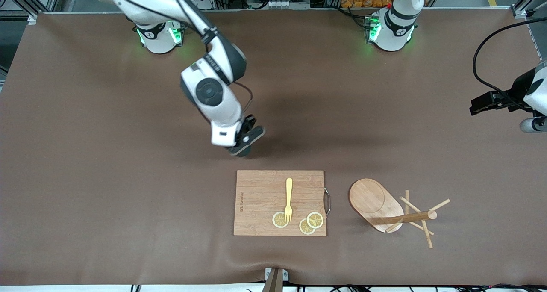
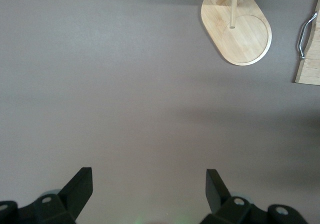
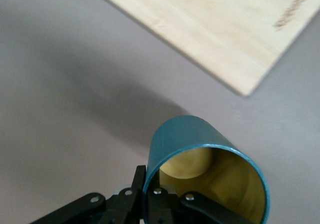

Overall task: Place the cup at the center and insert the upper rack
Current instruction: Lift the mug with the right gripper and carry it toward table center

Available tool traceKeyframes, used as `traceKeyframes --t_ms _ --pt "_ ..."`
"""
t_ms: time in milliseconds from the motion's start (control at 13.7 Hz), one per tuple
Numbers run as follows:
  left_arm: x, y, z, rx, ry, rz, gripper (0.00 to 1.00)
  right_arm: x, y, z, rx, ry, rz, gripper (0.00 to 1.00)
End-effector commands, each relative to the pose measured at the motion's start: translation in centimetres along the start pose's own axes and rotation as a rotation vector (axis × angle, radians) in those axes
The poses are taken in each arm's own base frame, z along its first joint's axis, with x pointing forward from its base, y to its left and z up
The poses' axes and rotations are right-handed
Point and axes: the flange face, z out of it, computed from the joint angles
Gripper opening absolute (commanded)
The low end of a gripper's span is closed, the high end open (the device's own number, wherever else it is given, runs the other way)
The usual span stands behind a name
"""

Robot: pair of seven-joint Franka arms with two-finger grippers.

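Right wrist view puts right gripper (image 3: 152,196) clamped on rim of cup (image 3: 207,171), one finger inside the yellowish-tan interior, one outside on the teal wall; cup tilted, mouth toward the camera. Front view has right gripper (image 1: 247,140) hanging over bare table (image 1: 107,155), cup mostly hidden under the fingers, only a dark sliver showing. Just past the gripper toward the front camera lies cutting board (image 1: 260,198), carrying fork (image 1: 289,199) and lemon slices (image 1: 311,222). Farther out, toward the left arm's end of the table, upper rack (image 1: 384,208) stands upright, oval base flat on the table, post rising, stick pegs splayed in the air. Left gripper (image 2: 145,191) spread wide and holding nothing, parked high over the edge of the table at the left arm's end, waiting; left wrist view catches the rack base (image 2: 240,32) well apart from it. Judged progress: cup grasped and in transit, not yet set down at center; rack untouched, insertion step still wholly to do. The cup hangs clear of the table.
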Motion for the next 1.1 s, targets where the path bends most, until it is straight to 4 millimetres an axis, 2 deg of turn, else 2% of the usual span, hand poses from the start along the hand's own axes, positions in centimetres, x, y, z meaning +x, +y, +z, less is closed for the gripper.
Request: traceKeyframes --t_ms 0,220,293,439,659,732,879,1025 --pt "-0.6 -0.2 -0.5 -0.013 -0.002 0.013 1.0 -0.9 -4.6 -0.1 -0.009 -0.012 -0.003 0.0" --pt "-0.6 -0.2 -0.4 -0.013 -0.002 0.011 1.0 -1.6 -8.2 1.0 -0.009 -0.029 -0.052 0.0" --pt "-0.6 -0.3 -0.4 -0.013 -0.002 0.011 1.0 -2.2 -10.0 1.8 -0.012 -0.042 -0.079 0.0" --pt "-0.5 -0.6 -0.4 -0.014 -0.003 0.005 1.0 -2.6 -11.3 2.5 -0.013 -0.054 -0.106 0.0" --pt "-0.6 -0.6 -0.4 -0.015 -0.004 0.005 1.0 -3.8 -14.6 4.3 -0.018 -0.079 -0.154 0.0" --pt "-0.6 -0.5 -0.4 -0.014 -0.004 0.007 1.0 -3.9 -14.6 4.8 -0.028 -0.084 -0.152 0.0" --pt "-0.6 -0.2 -0.4 -0.013 -0.004 0.011 1.0 -4.2 -15.6 5.0 -0.033 -0.085 -0.167 0.0" --pt "-0.6 0.2 -0.4 -0.013 -0.005 0.018 1.0 -4.8 -17.0 6.1 -0.035 -0.102 -0.189 0.0"
